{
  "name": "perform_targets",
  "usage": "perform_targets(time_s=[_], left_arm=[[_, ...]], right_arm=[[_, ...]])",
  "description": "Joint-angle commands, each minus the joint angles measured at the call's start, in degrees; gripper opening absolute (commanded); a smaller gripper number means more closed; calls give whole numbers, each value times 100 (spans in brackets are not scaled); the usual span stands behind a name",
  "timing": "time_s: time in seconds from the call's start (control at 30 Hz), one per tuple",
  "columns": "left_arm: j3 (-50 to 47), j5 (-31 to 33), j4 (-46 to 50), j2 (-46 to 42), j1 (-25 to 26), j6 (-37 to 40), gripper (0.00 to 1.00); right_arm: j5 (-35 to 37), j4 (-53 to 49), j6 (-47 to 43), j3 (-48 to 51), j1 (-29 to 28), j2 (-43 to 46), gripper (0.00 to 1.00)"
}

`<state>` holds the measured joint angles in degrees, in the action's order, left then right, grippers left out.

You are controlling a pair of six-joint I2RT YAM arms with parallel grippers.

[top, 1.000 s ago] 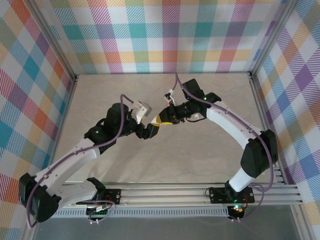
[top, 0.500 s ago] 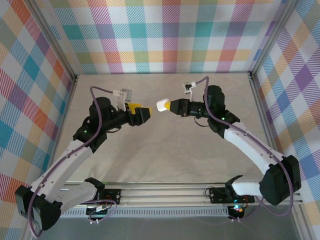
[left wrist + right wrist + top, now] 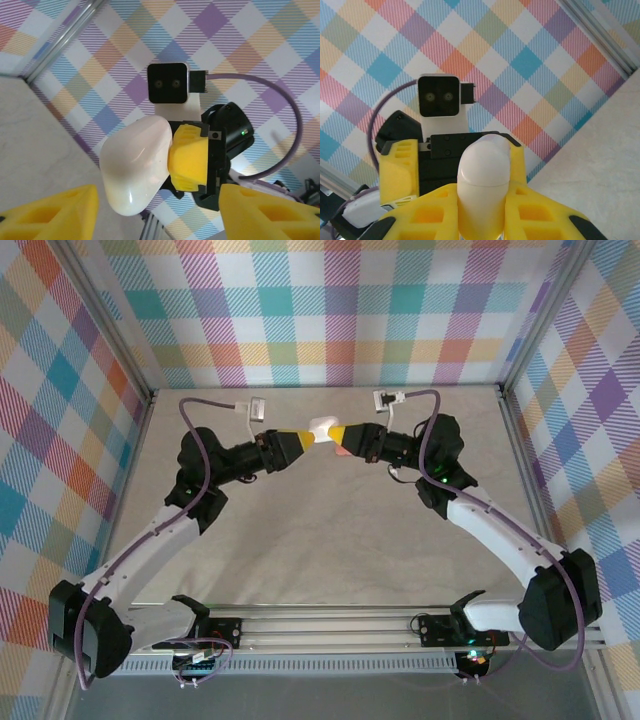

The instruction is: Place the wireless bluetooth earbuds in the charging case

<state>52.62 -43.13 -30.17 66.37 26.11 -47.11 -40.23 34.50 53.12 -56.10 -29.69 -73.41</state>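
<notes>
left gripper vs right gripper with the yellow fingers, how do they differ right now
The right gripper is shut on the white pebble-shaped plastic case; the left gripper stands open, gripping nothing. The right gripper reaches in from the right, the left gripper from the left. Both have yellow fingers and face each other.

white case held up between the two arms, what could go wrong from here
1. The white case hangs above the table, gripped at one end only by the right gripper. A nudge could twist it loose and drop it.
2. The left gripper has its fingers open on either side of the case's rounded, glossy surface. Closing off-centre could squeeze it out.
</notes>
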Motion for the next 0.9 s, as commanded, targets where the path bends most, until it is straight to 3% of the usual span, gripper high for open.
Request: perform_targets(time_s=[0.0,0.27,0.5,0.87], left_arm=[[-85,-283,-1095,110,-28,-532,60],[-46,-291,-1272,236,103,-513,52],[54,-286,-1271,382,254,-473,52],[62,-251,-1207,285,290,-369,25]], right_arm=[[-272,783,316,-77,-28,-51,0],[-306,848,383,-64,-37,-42,0],[-336,871,374,-51,-45,-60,0],[-397,752,321,-131,-45,-69,0]])
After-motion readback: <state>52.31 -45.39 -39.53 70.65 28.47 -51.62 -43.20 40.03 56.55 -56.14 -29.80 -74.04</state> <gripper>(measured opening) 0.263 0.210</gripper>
